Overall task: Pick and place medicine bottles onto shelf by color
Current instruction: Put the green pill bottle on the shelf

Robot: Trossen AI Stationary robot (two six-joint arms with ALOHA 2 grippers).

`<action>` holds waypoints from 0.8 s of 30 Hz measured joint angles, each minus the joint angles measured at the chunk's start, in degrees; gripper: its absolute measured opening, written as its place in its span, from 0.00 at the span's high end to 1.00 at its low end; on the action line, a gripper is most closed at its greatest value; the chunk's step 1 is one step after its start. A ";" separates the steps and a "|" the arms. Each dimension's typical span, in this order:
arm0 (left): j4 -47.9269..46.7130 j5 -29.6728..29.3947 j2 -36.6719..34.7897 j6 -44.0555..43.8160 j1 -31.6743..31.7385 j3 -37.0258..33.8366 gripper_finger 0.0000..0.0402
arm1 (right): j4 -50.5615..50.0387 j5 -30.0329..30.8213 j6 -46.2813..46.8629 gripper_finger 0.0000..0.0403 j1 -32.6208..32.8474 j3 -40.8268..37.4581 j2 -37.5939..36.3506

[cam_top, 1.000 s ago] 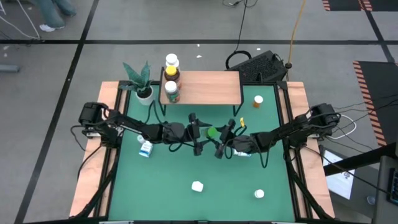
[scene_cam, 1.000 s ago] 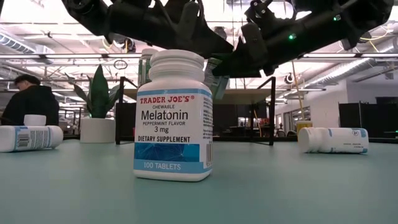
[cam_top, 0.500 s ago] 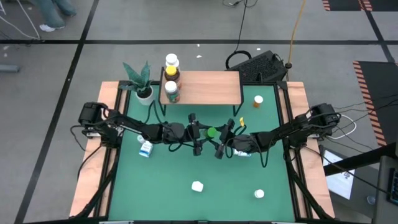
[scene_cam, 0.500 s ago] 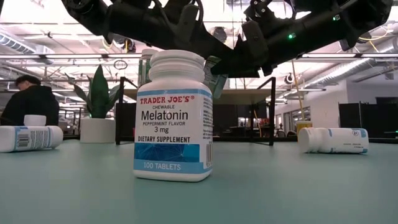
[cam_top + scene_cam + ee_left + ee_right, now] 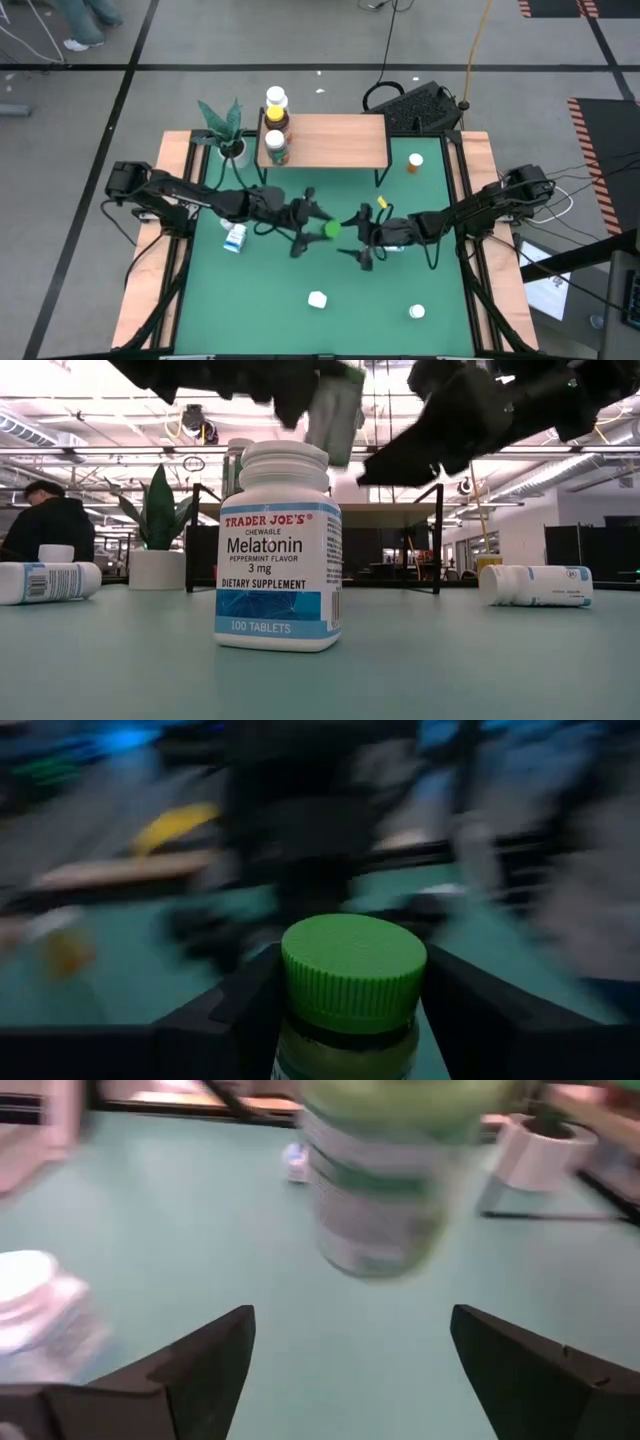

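Observation:
A green-capped medicine bottle point(image 5: 328, 229) hangs above the table's middle in my left gripper point(image 5: 312, 225), which is shut on it. The left wrist view shows its ribbed cap point(image 5: 352, 955) between the fingers. My right gripper point(image 5: 361, 252) is just right of it with its fingers wide open point(image 5: 350, 1325), and the bottle point(image 5: 375, 1200) floats ahead of them, untouched. The wooden shelf point(image 5: 335, 140) stands at the far side, and an amber bottle point(image 5: 277, 120) and another bottle point(image 5: 277, 148) stand on its left end. My left gripper pinches the green bottle between its two fingers point(image 5: 240, 1010) on the body just below the cap point(image 5: 345, 1055). The bottle is lifted clear of the table point(image 5: 335, 405), well above the standing white bottle.
A white-and-blue Melatonin bottle point(image 5: 280, 545) stands near the front edge point(image 5: 318, 298). White bottles lie at left point(image 5: 234, 238), under the right arm point(image 5: 395, 246) and near right point(image 5: 416, 312). An orange bottle point(image 5: 414, 162) stands far right. A potted plant point(image 5: 228, 135) sits left of the shelf.
Both grippers were together at the green bottle over the table's middle. My left gripper has swung with the bottle toward the near-left and turned, and it also rose. My right gripper has drawn away from the bottle toward the near edge.

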 joint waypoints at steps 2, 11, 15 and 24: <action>2.62 9.71 -0.05 0.73 -0.39 0.00 0.46 | 5.73 -6.91 -1.48 0.17 -0.19 -0.78 -0.01; 8.01 22.69 2.99 5.30 -1.55 0.00 0.48 | 18.98 -22.01 -2.07 0.17 -1.69 -0.40 2.25; 8.94 22.51 3.76 4.84 -0.34 0.00 0.46 | 19.40 -23.76 -2.08 0.17 -1.67 1.53 4.81; 8.59 18.66 3.74 1.47 0.71 0.00 0.49 | 17.32 -18.72 -1.65 0.17 -2.30 1.82 6.54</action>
